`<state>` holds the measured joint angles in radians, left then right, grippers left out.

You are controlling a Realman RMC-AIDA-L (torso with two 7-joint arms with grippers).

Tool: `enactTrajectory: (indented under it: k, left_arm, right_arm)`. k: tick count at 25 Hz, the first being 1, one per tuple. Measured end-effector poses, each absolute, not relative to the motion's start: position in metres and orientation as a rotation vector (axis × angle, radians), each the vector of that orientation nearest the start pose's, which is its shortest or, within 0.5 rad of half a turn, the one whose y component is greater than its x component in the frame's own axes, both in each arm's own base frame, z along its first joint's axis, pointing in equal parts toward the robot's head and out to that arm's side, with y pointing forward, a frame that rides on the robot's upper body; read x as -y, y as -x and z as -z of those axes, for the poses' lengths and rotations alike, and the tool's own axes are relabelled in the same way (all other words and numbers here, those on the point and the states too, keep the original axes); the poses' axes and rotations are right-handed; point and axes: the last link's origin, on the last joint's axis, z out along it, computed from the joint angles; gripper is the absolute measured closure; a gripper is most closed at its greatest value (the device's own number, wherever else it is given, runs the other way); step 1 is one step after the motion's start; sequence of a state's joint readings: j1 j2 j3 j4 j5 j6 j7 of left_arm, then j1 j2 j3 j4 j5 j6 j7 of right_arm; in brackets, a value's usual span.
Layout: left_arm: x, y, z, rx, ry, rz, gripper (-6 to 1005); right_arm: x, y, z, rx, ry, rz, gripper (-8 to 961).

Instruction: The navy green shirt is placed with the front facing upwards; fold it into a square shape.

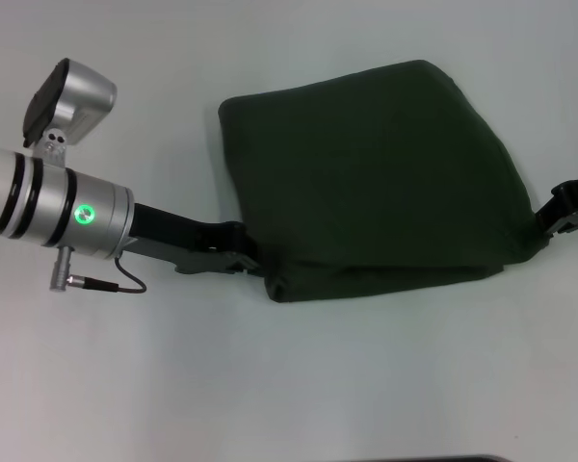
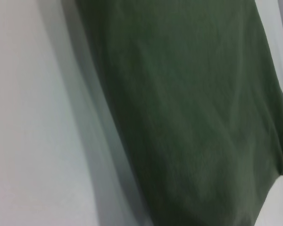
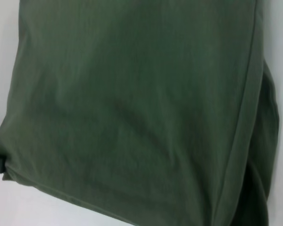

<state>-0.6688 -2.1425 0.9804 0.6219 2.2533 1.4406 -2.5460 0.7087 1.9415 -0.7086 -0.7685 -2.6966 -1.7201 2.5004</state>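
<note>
The navy green shirt (image 1: pixel 376 173) lies folded into a thick, roughly four-sided bundle on the white table (image 1: pixel 270 385), plain fabric up and no lettering showing. My left gripper (image 1: pixel 250 255) holds its near left corner. My right gripper (image 1: pixel 549 217) holds the near right corner. The top layer is stretched between them over a lower fold along the near edge. The fingertips of both are buried in the cloth. The left wrist view is filled by the shirt (image 2: pixel 188 117) next to bare table. The right wrist view shows the shirt (image 3: pixel 132 103) with a hem seam running down it.
The left arm's silver forearm (image 1: pixel 39 197), with a green light and a thin cable, reaches in from the left. White tabletop surrounds the shirt on all sides. A dark strip shows at the table's near edge (image 1: pixel 482 458).
</note>
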Motion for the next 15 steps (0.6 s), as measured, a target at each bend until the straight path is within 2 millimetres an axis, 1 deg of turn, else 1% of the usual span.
enactTrajectory:
  k: [2, 10, 15]
  left_arm:
    - [-0.327, 0.234, 0.073, 2.039, 2.463, 0.134, 955]
    - [-0.329, 0.241, 0.062, 2.041, 2.448, 0.123, 954]
    - [-0.329, 0.241, 0.061, 2.035, 2.460, 0.118, 944]
  right_arm:
    - [-0.344, -0.291, -0.057, -1.869, 2.329, 0.290, 929]
    - [-0.345, -0.293, -0.064, -1.870, 2.306, 0.276, 929]
    - [-0.347, -0.293, -0.065, -1.872, 2.298, 0.274, 929]
